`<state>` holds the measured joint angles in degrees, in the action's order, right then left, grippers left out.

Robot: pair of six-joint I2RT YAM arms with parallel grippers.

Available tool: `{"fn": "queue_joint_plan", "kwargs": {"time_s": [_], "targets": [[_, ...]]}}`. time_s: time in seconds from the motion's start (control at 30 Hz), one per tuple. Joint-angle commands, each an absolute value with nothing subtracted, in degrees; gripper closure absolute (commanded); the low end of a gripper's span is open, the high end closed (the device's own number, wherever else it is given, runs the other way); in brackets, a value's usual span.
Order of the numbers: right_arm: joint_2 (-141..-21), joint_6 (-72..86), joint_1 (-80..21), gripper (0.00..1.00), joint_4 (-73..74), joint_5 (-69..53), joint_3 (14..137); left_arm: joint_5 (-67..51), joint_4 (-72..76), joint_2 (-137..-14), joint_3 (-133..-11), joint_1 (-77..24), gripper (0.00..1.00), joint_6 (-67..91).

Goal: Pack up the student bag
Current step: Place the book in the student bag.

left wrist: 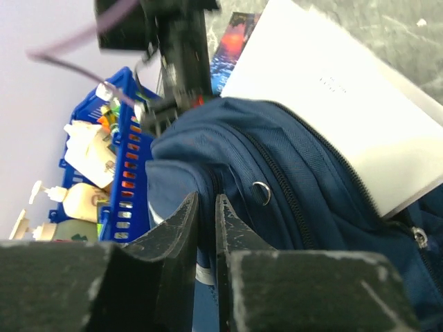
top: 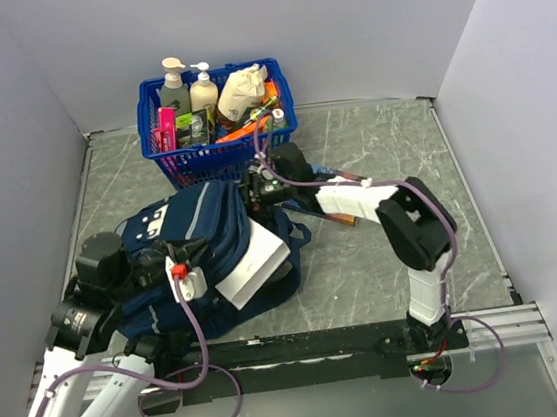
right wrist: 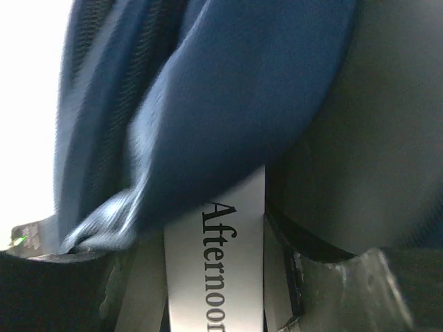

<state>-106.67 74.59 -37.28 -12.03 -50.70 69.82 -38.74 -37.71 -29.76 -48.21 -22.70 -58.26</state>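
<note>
Pinching a fold of the navy bag [top: 176,235], the left claw [left wrist: 206,202] has its fingers nearly together, with only the fabric between them. The left arm [top: 79,312] rises at the near-left corner and reaches right over the bag, which lies on the table [top: 382,146] left of centre. A white book [top: 254,262] sticks out of the bag's right side. Farther back, the right arm [top: 417,228] stands up from its near-right base, bends, and stretches left to the bag's far edge. There the right claw [top: 259,189] grips a printed spine [right wrist: 221,228] reading "Afternoo" – whether this belongs to the white book I cannot tell. Against the far wall stands a blue basket [top: 222,156] of bottles.
</note>
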Motion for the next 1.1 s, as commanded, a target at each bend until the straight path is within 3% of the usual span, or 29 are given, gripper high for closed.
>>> {"fn": "queue_joint_plan", "kwargs": {"time_s": [0.0, 0.2, 0.27, 0.33, 0.47, 0.5, 0.57, 0.63, 0.73, 1.0, 1.07], "targets": [[-110.6, 81.6, -41.3, 1.00, -19.8, -51.1, 77.3, -51.1, -28.0, -31.6, -56.3, -23.3, 0.84, -57.9], [-115.4, 85.2, -43.2, 1.00, -23.4, -51.7, 82.4, -53.7, -23.5, -32.5, -56.9, -23.3, 0.82, -48.5], [-112.8, 82.9, -43.3, 1.00, -23.5, -50.4, 80.6, -51.1, -25.1, -33.9, -57.2, -23.2, 0.73, -44.2], [-110.1, 81.3, -43.3, 1.00, -22.7, -48.6, 77.0, -48.0, -27.1, -33.9, -55.5, -23.3, 0.38, -41.5], [-108.2, 79.2, -43.6, 1.00, -22.9, -48.2, 73.3, -41.5, -20.2, -30.7, -49.3, -23.3, 0.18, -31.7], [-107.7, 78.1, -43.8, 1.00, -22.2, -47.7, 72.8, -41.0, -19.4, -30.8, -49.6, -23.3, 0.07, -30.4], [-106.3, 76.1, -44.2, 1.00, -21.0, -46.5, 72.6, -39.7, -19.8, -33.7, -51.0, -23.3, 0.06, -28.3], [-104.8, 74.8, -44.8, 1.00, -20.0, -45.9, 72.8, -35.4, -20.1, -37.3, -52.5, -23.3, 0.18, -24.6], [-100.9, 69.3, -46.0, 1.00, -15.0, -41.9, 72.6, -31.6, -22.4, -41.5, -54.3, -23.5, 0.27, -20.7], [-94.6, 59.4, -48.5, 1.00, -13.6, -34.1, 72.4, -22.8, -27.1, -47.4, -58.3, -24.2, 0.30, -12.7], [-93.8, 58.9, -48.9, 1.00, -15.0, -33.8, 71.8, -19.9, -28.0, -47.3, -58.3, -24.2, 0.25, -12.0]]}}
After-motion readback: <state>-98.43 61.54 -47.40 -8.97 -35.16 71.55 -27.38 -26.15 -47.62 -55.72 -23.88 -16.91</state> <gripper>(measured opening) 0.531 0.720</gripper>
